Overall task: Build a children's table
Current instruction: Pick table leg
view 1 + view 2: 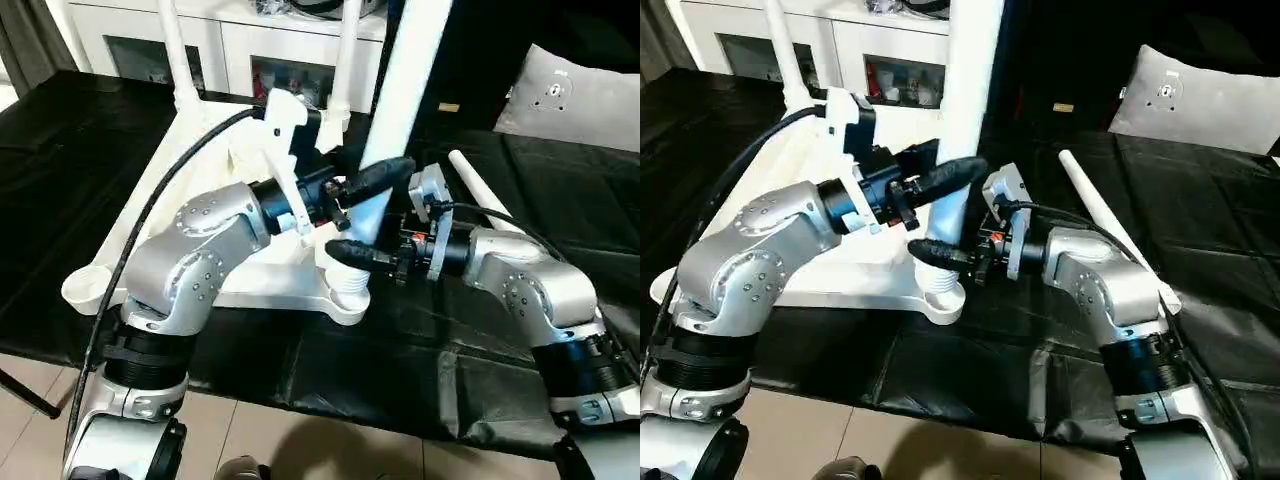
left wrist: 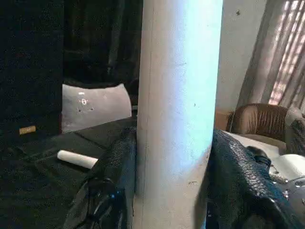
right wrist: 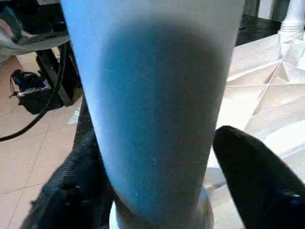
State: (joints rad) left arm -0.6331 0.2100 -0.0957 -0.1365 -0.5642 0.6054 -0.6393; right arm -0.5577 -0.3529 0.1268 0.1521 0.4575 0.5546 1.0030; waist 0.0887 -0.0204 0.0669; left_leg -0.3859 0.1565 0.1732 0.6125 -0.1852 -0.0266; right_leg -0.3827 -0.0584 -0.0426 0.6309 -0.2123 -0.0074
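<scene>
The white table top point(image 1: 205, 165) lies ribbed side up on the black cloth. Two white legs point(image 1: 175, 50) point(image 1: 345, 55) stand in its far sockets. A third leg point(image 1: 415, 60) stands upright in the near right socket point(image 1: 345, 288), and both grippers hold it. My left gripper point(image 1: 385, 178) is shut on that leg higher up, its black fingers point(image 2: 238, 181) pressed against both sides. Just above the socket, my right gripper point(image 1: 358, 248) is shut on the same leg point(image 3: 157, 95). The fourth leg point(image 1: 487, 197) lies loose on the cloth to the right. The near left socket point(image 1: 90, 287) holds nothing.
A white cabinet point(image 1: 235, 45) stands behind the table. A grey cushion point(image 1: 575, 95) rests at the back right. The black cloth point(image 1: 330, 380) ends at the near edge above a tiled floor point(image 1: 300, 450). A black cable point(image 1: 150, 215) arcs over my left arm.
</scene>
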